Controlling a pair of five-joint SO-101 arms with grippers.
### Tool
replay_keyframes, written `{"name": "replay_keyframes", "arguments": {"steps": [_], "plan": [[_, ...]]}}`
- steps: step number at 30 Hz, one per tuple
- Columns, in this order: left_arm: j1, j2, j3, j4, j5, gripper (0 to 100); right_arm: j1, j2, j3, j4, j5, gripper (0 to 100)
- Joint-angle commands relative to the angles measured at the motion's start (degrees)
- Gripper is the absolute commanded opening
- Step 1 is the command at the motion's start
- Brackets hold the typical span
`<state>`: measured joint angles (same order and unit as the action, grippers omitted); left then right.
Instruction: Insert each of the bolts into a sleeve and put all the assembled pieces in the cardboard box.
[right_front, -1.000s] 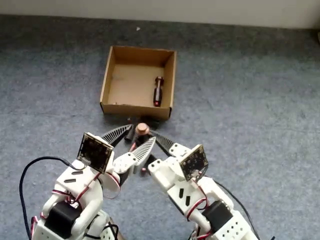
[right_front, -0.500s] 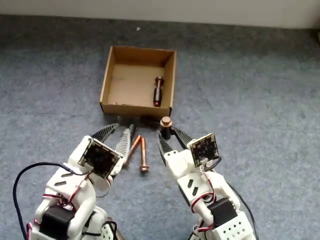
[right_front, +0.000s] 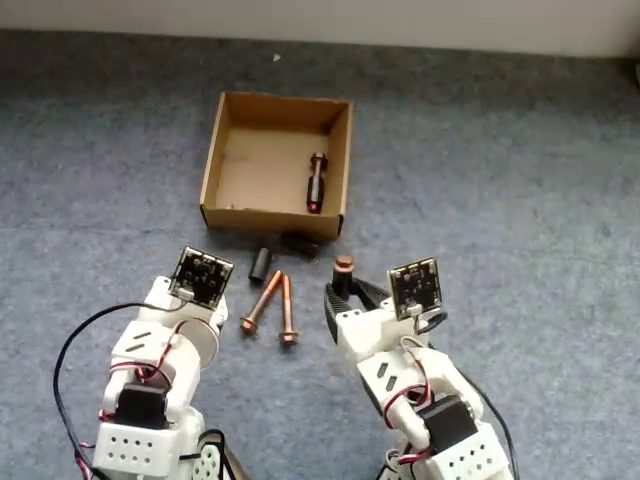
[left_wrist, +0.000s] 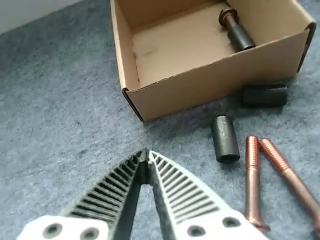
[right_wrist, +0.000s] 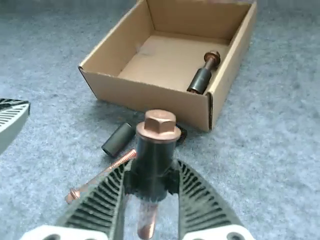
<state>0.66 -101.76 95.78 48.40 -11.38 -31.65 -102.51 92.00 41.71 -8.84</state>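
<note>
My right gripper (right_wrist: 151, 172) is shut on a black sleeve with a copper bolt through it (right_wrist: 154, 145), held upright just short of the cardboard box (right_wrist: 145, 95); from above the held piece (right_front: 343, 275) stands right of the loose parts. One assembled piece (right_front: 316, 182) lies inside the box (right_front: 212, 170). Two bare copper bolts (right_front: 262, 300) (right_front: 288, 310) and two loose black sleeves (right_front: 261, 263) (right_front: 300, 243) lie on the carpet in front of the box. My left gripper (left_wrist: 146, 154) is shut and empty, left of the sleeve (left_wrist: 225, 138) and bolts (left_wrist: 251, 180).
Grey carpet covers the whole work surface, with open room left and right of the box. A pale wall edge runs along the far side. One finger of the left gripper (right_wrist: 10, 120) shows at the edge of the right wrist view.
The two grippers have parted from the middle. My right gripper drew back with the assembled piece. My left gripper pulled back to the left and shut, uncovering the bolts and sleeves.
</note>
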Motion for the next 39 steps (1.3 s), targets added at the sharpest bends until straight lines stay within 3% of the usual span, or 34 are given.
{"name": "replay_keyframes", "arguments": {"steps": [1,14,24,31,39], "plan": [[-0.3,0.0,1.5,-2.4,-0.4,1,0.4,1.6,-7.2,-0.2,-0.5,0.5],[-0.3,0.0,1.5,-2.3,-0.4,1,0.7,58.1,-34.0,-19.8,-0.5,0.5],[-0.4,0.2,1.5,-2.3,-0.4,1,4.4,89.4,-55.8,-30.5,-0.4,0.5],[-0.1,0.0,1.5,-0.3,-0.4,1,5.5,104.4,-59.6,-40.6,-0.4,0.5],[-0.2,0.0,1.5,-0.1,-0.4,1,5.9,106.8,-59.6,-45.3,-0.4,1.0]]}}
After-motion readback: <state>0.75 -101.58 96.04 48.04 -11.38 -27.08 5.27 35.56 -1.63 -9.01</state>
